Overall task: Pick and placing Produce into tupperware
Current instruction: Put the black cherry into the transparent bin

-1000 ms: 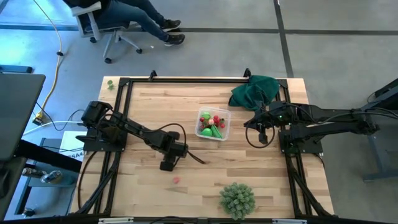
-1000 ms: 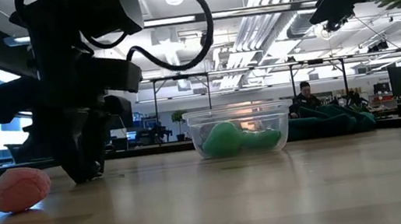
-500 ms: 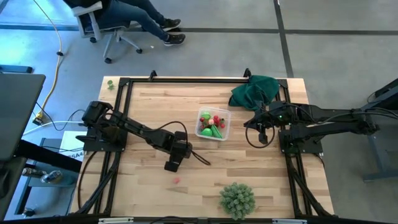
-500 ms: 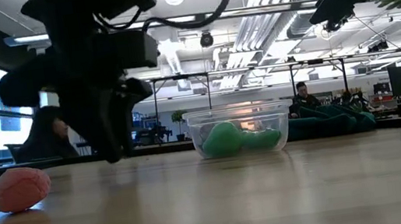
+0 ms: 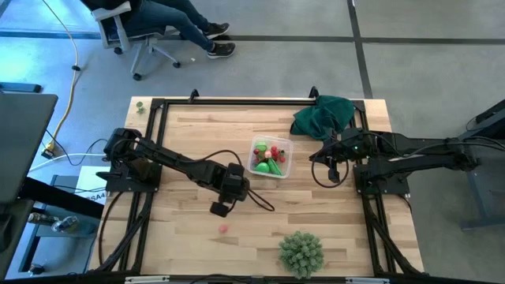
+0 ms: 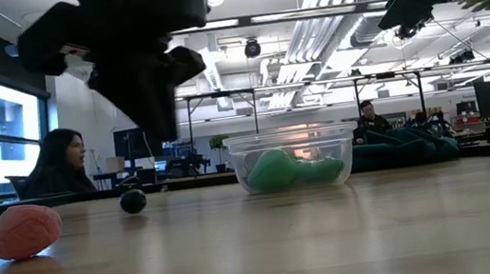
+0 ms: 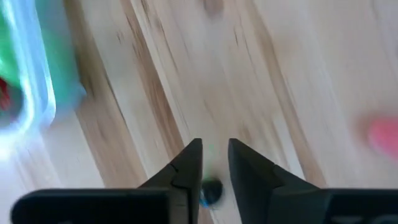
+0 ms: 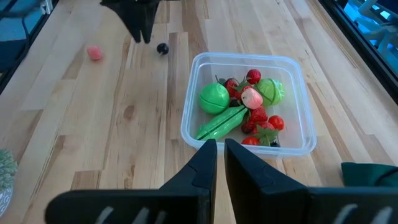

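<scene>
— What lies nearest the front edge of the table [image 5: 189,142]?

— A pink piece [image 6: 24,231], lying alone on the wood. The spiky green ball [image 5: 301,252] sits at the same front edge, well off to the right arm's side.

— And just behind the pink piece?

— A small dark berry [image 6: 133,201], resting on the table by itself. The left gripper [image 6: 161,120] hangs above it, clear of the surface. In the left wrist view, the berry shows low between the two fingers [image 7: 189,163], which are parted with a gap and hold nothing.

— So that berry is not in the container?

— No. It is on the bare wood, near the container [image 5: 286,147] but apart from it, on the left arm's side.

— Where does the container stand?

— Farther back, about mid-table, upright. Inside are a round green piece [image 8: 214,98], a long green pod [image 8: 222,122], and a cluster of red berries [image 8: 261,118], all within the clear walls.

— What about the other arm?

— The right gripper [image 5: 316,155] waits beyond the container's right side, above the table. Its fingers are drawn nearly together, with only a slit between them, and they are empty.

— Anything farther back?

— A dark green cloth [image 5: 323,114] bunched at the far right corner. Past the table, a person [image 5: 170,20] sits on a wheeled chair.
</scene>
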### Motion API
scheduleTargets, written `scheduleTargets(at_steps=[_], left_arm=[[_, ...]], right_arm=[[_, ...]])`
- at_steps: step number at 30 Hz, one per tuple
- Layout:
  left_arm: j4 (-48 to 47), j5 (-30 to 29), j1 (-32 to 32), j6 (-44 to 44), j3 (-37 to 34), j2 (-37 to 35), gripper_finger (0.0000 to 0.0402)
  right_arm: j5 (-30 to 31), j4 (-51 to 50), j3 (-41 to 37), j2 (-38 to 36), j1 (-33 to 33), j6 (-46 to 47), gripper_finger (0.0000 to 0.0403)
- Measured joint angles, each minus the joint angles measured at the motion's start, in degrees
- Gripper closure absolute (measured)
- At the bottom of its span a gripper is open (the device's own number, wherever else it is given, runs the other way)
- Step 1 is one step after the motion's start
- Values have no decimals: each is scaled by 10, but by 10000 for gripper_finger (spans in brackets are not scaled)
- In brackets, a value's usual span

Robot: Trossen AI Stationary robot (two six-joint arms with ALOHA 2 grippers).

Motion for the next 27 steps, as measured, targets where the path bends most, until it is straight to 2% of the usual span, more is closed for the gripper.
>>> scheduleTargets(at_steps=[7,13,19,24,27], left_arm=[[-88,2,0,-38,3,0,345],[-111,-34,0,-40,3,0,289],[-112,-18,0,-21,3,0,220],[-110,19,0,31,3,0,197],[-110,16,3,32,3,0,196]], right_arm=[[0,0,0,0,0,0,379],[0,0,0,0,0,0,379],[0,0,0,0,0,0,379],[0,0,0,0,0,0,379],[0,0,0,0,0,0,379]])
